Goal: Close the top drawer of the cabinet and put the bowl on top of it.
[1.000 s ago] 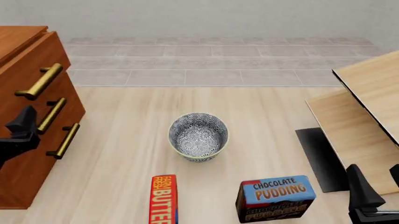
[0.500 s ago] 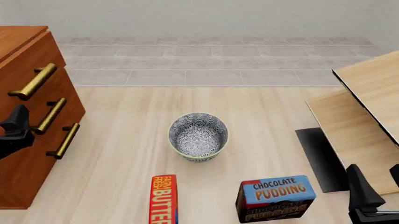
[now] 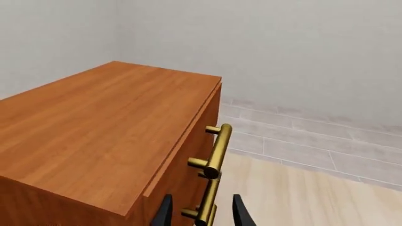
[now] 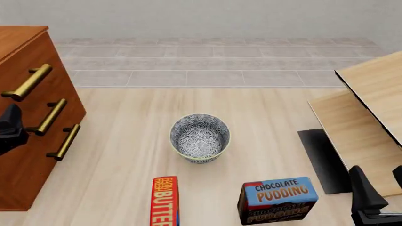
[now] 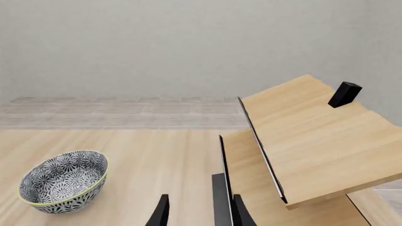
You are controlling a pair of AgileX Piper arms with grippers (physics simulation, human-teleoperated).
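Note:
The reddish-brown cabinet [image 4: 28, 141] stands at the table's left. Its top drawer [image 4: 47, 75] looks nearly flush with the two fronts below; the brass handle [image 4: 26, 81] sticks out. My left gripper [image 4: 11, 123] is open at the left edge, in front of the drawer fronts and below that handle. In the left wrist view its fingertips [image 3: 164, 213] stand on either side of the handles [image 3: 217, 150], holding nothing. The blue-patterned bowl [image 4: 199, 137] sits upright mid-table, empty, also in the right wrist view [image 5: 63, 181]. My right gripper [image 4: 377, 183] is open low at the right, far from the bowl.
A butter box [image 4: 165, 201] and a chocolate pudding box [image 4: 277, 200] lie near the front edge. Pale wooden boards [image 4: 370, 117] and a black mat [image 4: 323, 160] fill the right side. A small black block [image 5: 345, 94] rests on the upper board.
The top drawer's handle has moved left, toward the cabinet, and the drawer has gone in. My left gripper has moved left with it. The right arm and the bowl have not moved.

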